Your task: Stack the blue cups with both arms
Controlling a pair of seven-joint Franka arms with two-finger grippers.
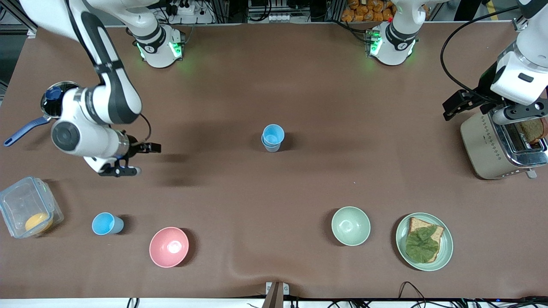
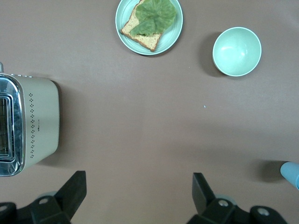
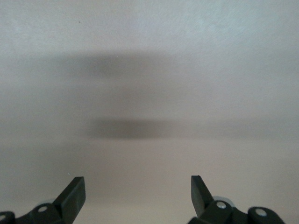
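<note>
Two blue cups (image 1: pixel 272 137) stand nested in one another at the table's middle. A third blue cup (image 1: pixel 107 223) stands alone near the front camera, toward the right arm's end, between the clear box and the pink bowl. My right gripper (image 1: pixel 139 159) is open and empty over bare table, above that lone cup's side of the table; its wrist view shows only cloth between the fingers (image 3: pixel 138 191). My left gripper (image 1: pixel 450 107) is open and empty (image 2: pixel 139 189) beside the toaster, with an edge of a blue cup (image 2: pixel 291 173) at that view's border.
A toaster (image 1: pixel 492 145) holding a bread slice stands at the left arm's end. A plate (image 1: pixel 445 252) with bread and lettuce, a pale green bowl (image 1: pixel 350 225) and a pink bowl (image 1: pixel 168 247) line the front. A clear box (image 1: pixel 23 205) and a blue-handled pan (image 1: pixel 25 128) sit at the right arm's end.
</note>
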